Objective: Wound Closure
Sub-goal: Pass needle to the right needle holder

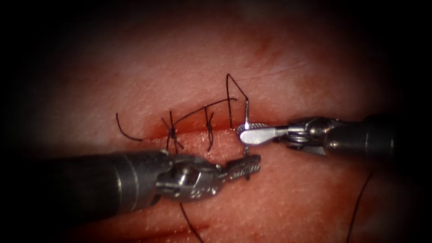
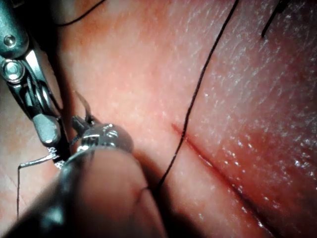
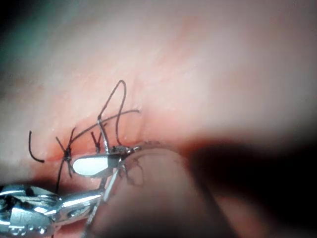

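Nearest, the left tool (image 1: pixel 245 167) lies just below the cut (image 1: pixel 270 127), jaws clamped on the lower end of the curved needle (image 1: pixel 246 118). Above it the right tool (image 1: pixel 252 134), from the right, has its jaws closed on the needle's middle at the cut line. Farther, thread (image 1: pixel 234 87) runs from the needle's upper end up into a loop and back down to the cut, just left of the right tool's jaws.

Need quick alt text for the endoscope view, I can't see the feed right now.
The right arm's silver needle driver grips the thin curved steel needle across the horizontal red cut in the pink tissue. The left arm's grey needle driver sits just below, jaws at the needle's lower end. Dark thread loops above; two knotted stitches lie left.
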Robot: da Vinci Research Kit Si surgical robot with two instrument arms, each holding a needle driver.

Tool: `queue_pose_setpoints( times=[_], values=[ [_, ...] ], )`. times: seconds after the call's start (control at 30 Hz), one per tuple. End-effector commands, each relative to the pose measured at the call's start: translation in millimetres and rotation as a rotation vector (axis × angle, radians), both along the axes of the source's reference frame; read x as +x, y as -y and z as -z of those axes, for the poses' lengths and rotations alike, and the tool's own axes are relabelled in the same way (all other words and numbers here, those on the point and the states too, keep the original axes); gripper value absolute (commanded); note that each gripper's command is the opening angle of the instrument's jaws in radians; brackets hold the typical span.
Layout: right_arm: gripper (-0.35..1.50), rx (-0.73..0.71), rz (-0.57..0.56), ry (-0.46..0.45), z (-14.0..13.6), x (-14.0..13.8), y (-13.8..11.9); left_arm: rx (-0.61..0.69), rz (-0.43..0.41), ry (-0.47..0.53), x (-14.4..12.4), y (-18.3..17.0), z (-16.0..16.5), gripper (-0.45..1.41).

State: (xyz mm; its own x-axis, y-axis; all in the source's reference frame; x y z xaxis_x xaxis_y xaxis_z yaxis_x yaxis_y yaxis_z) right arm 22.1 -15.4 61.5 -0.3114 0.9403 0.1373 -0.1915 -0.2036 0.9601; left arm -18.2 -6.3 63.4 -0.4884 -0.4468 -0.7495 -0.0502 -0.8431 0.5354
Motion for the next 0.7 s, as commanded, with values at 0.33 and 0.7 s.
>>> queue_pose_setpoints(
  times=[0.33,0.7],
  values=[
    [0.86,-0.015,0.000,0.021,-0.3,1.3,-0.5,-0.018,-0.009,-0.015,-0.6,-0.2,-0.3,-0.45],
    [0.84,-0.009,0.019,0.039,-0.5,1.4,-0.5,-0.078,-0.040,-0.043,-0.5,-0.4,0.0,-0.45]
  ],
)
